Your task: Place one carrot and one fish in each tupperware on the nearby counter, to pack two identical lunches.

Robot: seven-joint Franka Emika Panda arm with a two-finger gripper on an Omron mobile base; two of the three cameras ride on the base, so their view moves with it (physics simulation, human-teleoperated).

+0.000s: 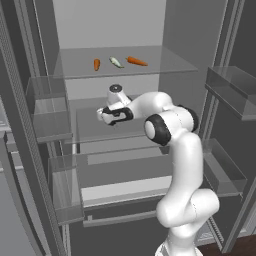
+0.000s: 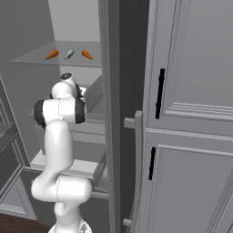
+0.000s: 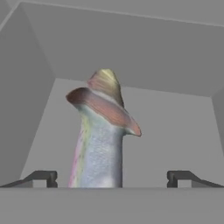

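Observation:
In the hand view a silvery fish (image 3: 100, 144) with a reddish tail fin lies on a grey fridge shelf, its body running between my fingertips (image 3: 43, 177). My gripper (image 3: 112, 178) is open around it without touching it. From the left base view my gripper (image 1: 101, 115) reaches in over the middle shelf, under the top glass shelf (image 1: 165, 62). On that top shelf lie a small carrot (image 1: 97, 64), a second fish (image 1: 116, 62) and a longer carrot (image 1: 136, 61); they appear again as carrot (image 2: 52, 54), fish (image 2: 69, 54) and carrot (image 2: 87, 55). The tupperware and the counter are out of view.
The fridge stands open, with door bins on the left (image 1: 50, 107) and right (image 1: 230, 90). A drawer front (image 1: 125, 192) sits below my arm. Tall grey panelled cabinet doors with black handles (image 2: 160, 93) rise to the right of the fridge.

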